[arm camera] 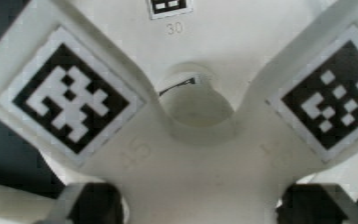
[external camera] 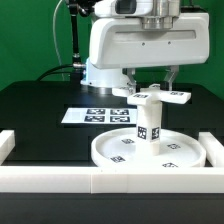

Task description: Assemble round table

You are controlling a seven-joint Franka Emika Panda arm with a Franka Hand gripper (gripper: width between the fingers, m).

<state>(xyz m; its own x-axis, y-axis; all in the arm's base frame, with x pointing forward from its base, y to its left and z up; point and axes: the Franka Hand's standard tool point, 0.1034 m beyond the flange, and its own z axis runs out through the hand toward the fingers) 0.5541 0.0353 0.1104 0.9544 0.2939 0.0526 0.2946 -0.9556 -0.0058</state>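
The claw point(external camera: 152, 88) is clamped on the foot piece point(external camera: 158, 98), held level atop the post point(external camera: 149, 124). That post stands upright on the round disc point(external camera: 150, 153) (against the white barrier bars point(external camera: 60, 178)), which lies on the black surface point(external camera: 35, 108).

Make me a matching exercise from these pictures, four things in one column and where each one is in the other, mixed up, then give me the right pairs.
Things:
1. round disc
2. post
3. foot piece
4. marker board

Places or states:
A. held in the gripper, level, just over the post's top
B. flat on the black table, behind the disc
C. lying on the table against the white barrier bars
D. standing upright at the disc's middle

Pairs: 1-C, 2-D, 3-A, 4-B
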